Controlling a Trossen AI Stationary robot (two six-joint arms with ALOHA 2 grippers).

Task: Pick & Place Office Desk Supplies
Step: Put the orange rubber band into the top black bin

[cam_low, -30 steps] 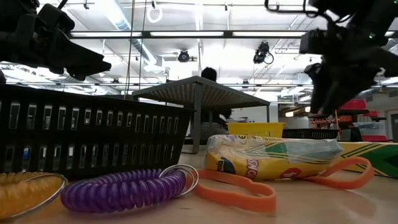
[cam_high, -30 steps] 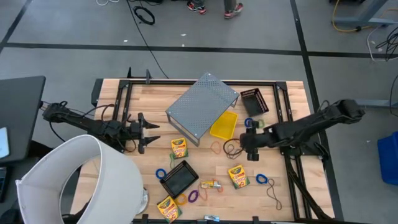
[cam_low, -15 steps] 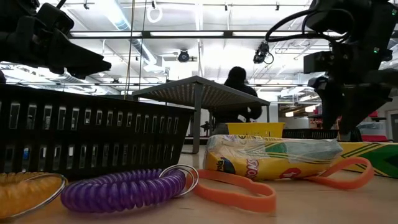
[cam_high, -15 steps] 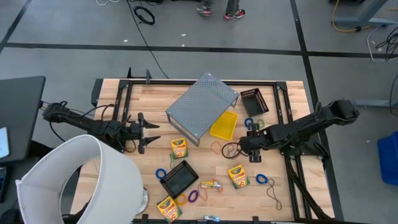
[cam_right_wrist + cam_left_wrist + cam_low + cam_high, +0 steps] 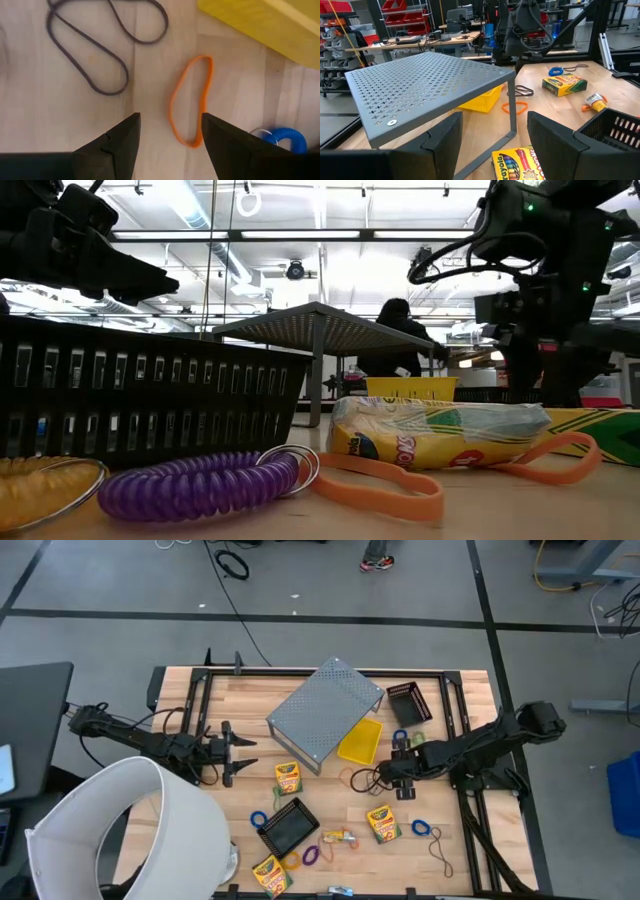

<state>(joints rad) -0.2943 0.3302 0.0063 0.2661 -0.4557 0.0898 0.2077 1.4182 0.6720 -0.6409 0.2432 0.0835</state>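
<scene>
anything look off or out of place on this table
The grey perforated shelf sits skewed, diagonal to the table edges, partly over the yellow tray. A big white cylinder lies tipped at the left front corner. Crayon boxes and elastic loops lie scattered, though nothing looks damaged.

Stuff on my bench that I'm not dealing with: a grey perforated metal shelf riser (image 5: pixel 325 710) sits tilted near the back middle of the wooden table (image 5: pixel 470 690), with a yellow tray (image 5: pixel 360 741) tucked partly under its front corner. A small black mesh basket (image 5: pixel 409 701) sits just beside it toward the back right, and another black basket (image 5: pixel 289 826) is down near the front. A big white cylinder (image 5: pixel 130 830) looms over the front left corner. Past the table, someone's shoe (image 5: pixel 375 562) shows on the grey floor, next to a coiled black cable (image 5: pixel 233 562).
</scene>
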